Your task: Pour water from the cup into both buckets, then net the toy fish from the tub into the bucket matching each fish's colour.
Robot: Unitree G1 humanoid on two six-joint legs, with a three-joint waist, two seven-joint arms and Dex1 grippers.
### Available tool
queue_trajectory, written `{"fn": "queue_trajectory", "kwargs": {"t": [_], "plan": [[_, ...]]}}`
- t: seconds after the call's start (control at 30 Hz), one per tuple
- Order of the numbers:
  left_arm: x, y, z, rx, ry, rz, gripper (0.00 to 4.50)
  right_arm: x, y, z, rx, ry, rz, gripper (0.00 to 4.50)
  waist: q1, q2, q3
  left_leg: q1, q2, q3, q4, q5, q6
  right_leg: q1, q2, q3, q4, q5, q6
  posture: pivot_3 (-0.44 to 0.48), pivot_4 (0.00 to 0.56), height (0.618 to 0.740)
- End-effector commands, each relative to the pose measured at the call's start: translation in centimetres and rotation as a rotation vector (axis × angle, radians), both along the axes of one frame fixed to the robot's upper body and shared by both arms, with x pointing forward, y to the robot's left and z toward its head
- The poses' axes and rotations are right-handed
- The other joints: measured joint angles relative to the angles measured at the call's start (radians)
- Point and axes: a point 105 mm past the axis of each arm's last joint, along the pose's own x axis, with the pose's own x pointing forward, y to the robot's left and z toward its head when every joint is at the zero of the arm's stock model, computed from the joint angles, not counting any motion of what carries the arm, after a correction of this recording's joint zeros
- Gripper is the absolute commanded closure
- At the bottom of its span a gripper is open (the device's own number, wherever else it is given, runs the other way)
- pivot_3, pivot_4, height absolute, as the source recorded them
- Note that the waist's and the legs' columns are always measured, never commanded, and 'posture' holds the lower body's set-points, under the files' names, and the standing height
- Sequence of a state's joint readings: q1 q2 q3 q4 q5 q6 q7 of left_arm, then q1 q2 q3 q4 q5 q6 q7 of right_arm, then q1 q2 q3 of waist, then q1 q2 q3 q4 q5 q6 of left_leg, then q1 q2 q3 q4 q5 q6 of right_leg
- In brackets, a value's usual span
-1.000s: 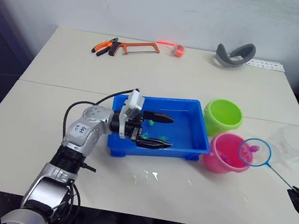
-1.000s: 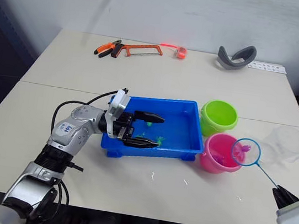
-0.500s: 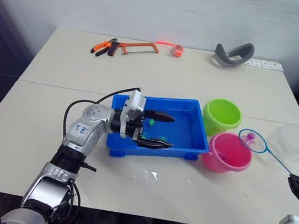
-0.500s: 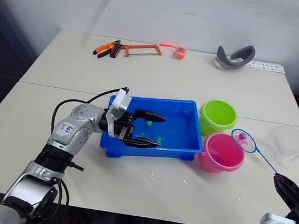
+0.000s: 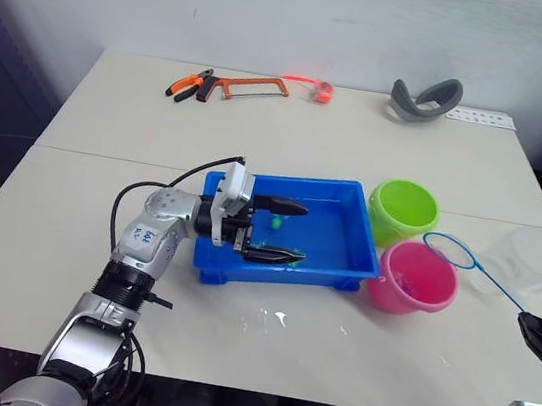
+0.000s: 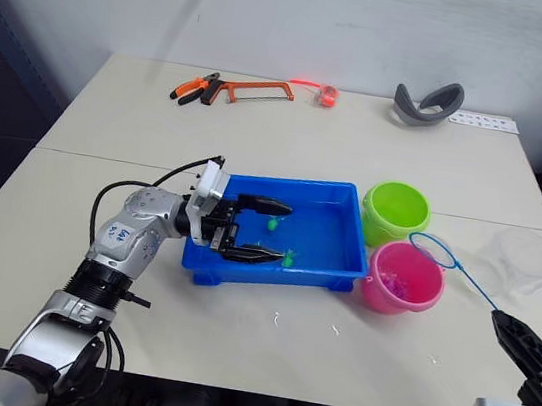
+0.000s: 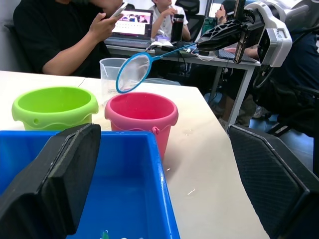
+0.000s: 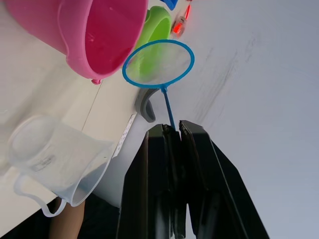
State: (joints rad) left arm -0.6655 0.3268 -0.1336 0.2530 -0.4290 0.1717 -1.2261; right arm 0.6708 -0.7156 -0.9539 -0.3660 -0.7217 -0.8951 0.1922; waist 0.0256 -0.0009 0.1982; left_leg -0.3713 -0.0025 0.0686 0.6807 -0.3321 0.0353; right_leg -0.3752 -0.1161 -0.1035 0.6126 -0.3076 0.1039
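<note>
The right hand (image 8: 172, 130) is clamped on the thin handle of the net (image 5: 455, 251), whose blue hoop hangs over the far edge of the pink bucket (image 5: 414, 278), beside the green bucket (image 5: 403, 211). The left hand (image 5: 282, 232) hangs spread wide over the blue tub (image 5: 329, 259) on the desk (image 5: 94, 239). The clear cup (image 5: 531, 259) stands to the right of the buckets.

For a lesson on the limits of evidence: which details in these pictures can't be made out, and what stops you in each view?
- Contents of the pink bucket: head views, too small to tell.
- Number of toy fish in the tub: head views, left gripper covers part.
- The net handle's end: right wrist view, hidden between the fingers.
- Water level in the cup: too faint.
</note>
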Motion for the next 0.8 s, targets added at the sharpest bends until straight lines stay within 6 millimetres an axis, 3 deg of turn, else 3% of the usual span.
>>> {"fn": "queue_trajectory", "kwargs": {"t": [0.03, 0.17, 0.23, 0.43, 0.6, 0.67, 0.8], "plan": [[-0.1, 1.0, 1.6, -0.057, -0.024, -0.004, 0.08, -0.1, 0.7, 1.6, 0.359, -0.028, -0.038, 4.50, -0.002, 0.000, 0.000, 0.000, 0.000, 0.000, 0.000, 0.000, 0.000, 0.000, 0.000, 0.000, 0.000, 0.000, 0.000, 0.000, 0.150, 0.740], [0.1, 3.2, 2.6, -0.119, -0.007, 0.030, 0.08, 1.2, 3.6, 3.4, 1.024, 0.115, 0.011, 4.50, -0.010, 0.000, 0.000, 0.000, 0.003, -0.001, 0.001, 0.000, 0.000, 0.001, -0.002, 0.000, 0.001, 0.000, 0.000, 0.000, 0.150, 0.740], [0.5, 4.1, 2.6, -0.121, -0.011, 0.068, 0.08, 1.5, 5.2, 3.2, 1.159, 0.268, 0.037, 4.50, -0.014, 0.000, 0.000, 0.001, 0.005, -0.001, 0.001, 0.000, 0.000, 0.001, -0.003, 0.000, 0.003, 0.000, -0.002, 0.000, 0.150, 0.740], [1.1, 9.1, 1.7, -0.037, -0.018, 0.211, 0.08, 4.4, 7.8, 2.0, 1.160, 0.621, -0.017, 4.50, -0.008, 0.000, 0.000, 0.000, 0.004, -0.002, 0.001, -0.001, 0.001, 0.001, -0.005, -0.002, 0.005, 0.000, -0.002, 0.000, 0.150, 0.740], [0.3, 12.4, 0.7, 0.030, -0.016, 0.287, 0.08, 7.1, 8.7, 1.9, 1.069, 0.695, -0.054, 4.50, 0.000, 0.000, 0.000, -0.001, 0.002, -0.003, 0.001, -0.001, 0.002, -0.001, -0.009, -0.006, 0.005, -0.001, -0.003, 0.000, 0.150, 0.740], [-0.4, 13.6, 0.2, 0.058, -0.004, 0.323, 0.08, 8.4, 8.4, 0.9, 0.984, 0.700, -0.095, 4.50, 0.000, 0.000, 0.000, -0.003, 0.001, -0.005, 0.001, -0.001, 0.002, -0.001, -0.011, -0.008, 0.004, -0.001, -0.003, 0.000, 0.150, 0.740], [-1.4, 14.2, 0.0, 0.067, -0.014, 0.344, 0.08, 10.0, 8.3, -0.3, 0.874, 0.716, -0.110, 4.50, 0.001, 0.000, 0.000, -0.005, -0.002, -0.005, 0.002, -0.002, 0.005, -0.001, -0.014, -0.010, 0.001, 0.000, -0.001, 0.000, 0.150, 0.740]]}}
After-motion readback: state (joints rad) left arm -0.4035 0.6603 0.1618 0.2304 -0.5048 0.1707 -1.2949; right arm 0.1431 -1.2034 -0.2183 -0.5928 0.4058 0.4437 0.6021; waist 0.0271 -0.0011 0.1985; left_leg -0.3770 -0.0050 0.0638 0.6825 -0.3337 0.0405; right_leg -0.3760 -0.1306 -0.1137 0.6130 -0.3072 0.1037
